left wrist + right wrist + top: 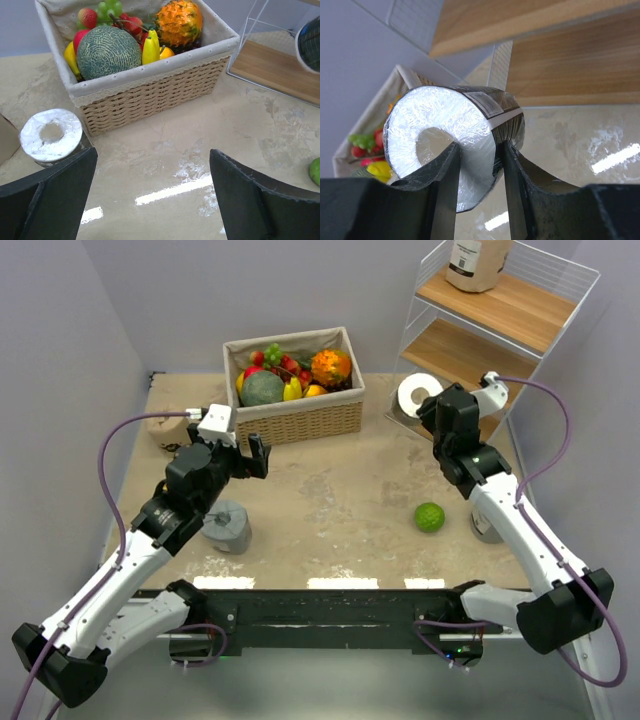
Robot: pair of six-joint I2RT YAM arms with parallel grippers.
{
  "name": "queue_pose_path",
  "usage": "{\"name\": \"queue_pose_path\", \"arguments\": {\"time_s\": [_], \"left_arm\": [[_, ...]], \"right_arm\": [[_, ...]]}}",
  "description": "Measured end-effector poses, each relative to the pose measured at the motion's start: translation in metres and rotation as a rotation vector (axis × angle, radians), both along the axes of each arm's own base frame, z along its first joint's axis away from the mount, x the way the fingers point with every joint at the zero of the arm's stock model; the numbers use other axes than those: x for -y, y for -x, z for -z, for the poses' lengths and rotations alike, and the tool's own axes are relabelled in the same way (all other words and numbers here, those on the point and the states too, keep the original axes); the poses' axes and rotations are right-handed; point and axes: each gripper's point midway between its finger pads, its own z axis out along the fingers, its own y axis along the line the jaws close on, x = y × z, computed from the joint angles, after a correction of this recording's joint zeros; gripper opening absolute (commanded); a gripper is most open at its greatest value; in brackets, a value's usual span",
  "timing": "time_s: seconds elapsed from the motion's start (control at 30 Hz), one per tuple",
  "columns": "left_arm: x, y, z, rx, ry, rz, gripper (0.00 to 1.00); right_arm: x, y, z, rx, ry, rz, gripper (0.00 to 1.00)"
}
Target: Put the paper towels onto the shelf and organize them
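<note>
Step in hand: carrying roll to shelf. Right tool [477, 150] clenched on black wrapped paper towel roll with white end [440, 117], roll lying on side, near white wire shelf with wooden boards [570, 65], far right. Left tool [153, 157] released, empty, above tabletop [165, 135]. Next move, in my judgement: reach over free board, lower roll, let go.

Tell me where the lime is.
In the top view the lime sits on the table, right of centre, beside the right arm, short of the shelf.

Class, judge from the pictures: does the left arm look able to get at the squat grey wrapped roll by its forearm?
Probably yes: the left gripper is open and empty, and the grey roll stands alone on bare table close by.
</note>
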Motion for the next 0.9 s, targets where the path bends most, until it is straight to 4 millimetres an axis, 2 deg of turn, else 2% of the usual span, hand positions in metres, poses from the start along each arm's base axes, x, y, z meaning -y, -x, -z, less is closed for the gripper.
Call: {"name": "queue_pose_path", "arguments": {"time_s": [0.13, 0.27, 0.7, 0.9], "left_arm": [[0.0, 0.002, -0.003, 0.009, 0.006, 0.003, 1.0], [0.001, 0.004, -0.006, 0.016, 0.012, 0.011, 1.0], [0.001, 0.007, -0.011, 0.029, 0.022, 0.022, 1.0], [0.001, 0.008, -0.012, 0.031, 0.024, 0.024, 1.0]], "right_arm": [[0.005, -0.016, -0.034, 0.083, -0.027, 0.056, 0.31], [0.009, -0.03, -0.053, 0.144, -0.05, 0.109, 0.31], [0.026, -0.066, -0.074, 0.238, -0.047, 0.265, 0.31], [0.039, -0.076, -0.077, 0.253, -0.041, 0.323, 0.3]]}}
